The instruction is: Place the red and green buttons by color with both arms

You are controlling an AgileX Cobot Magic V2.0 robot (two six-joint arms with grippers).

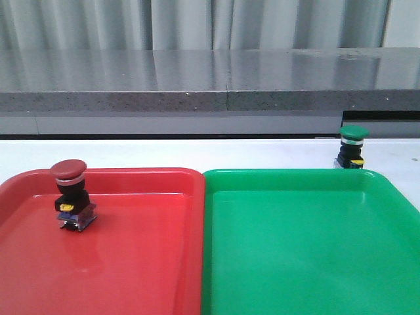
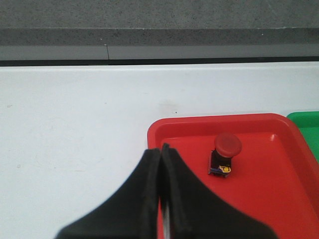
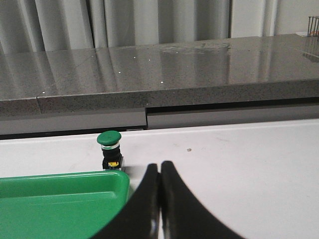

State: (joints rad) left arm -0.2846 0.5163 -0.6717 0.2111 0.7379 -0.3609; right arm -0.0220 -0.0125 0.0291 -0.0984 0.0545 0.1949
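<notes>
**Even light, soft shadows, some glare**

All three views are bright and evenly lit from above. The grey counter [image 1: 210, 72] shows pale streaks of reflection. The red tray [image 1: 131, 262] and green tray [image 1: 308, 262] are glossy, with faint sheen. Shadows are weak and short. In the wrist views the near fingers [image 2: 144, 199] look slightly soft.

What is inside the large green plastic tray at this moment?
Nothing visible: the large green plastic tray shows only bare floor. The green-capped push-button switch stands on the white table beyond its far right corner. The tray's near part is out of frame.
</notes>
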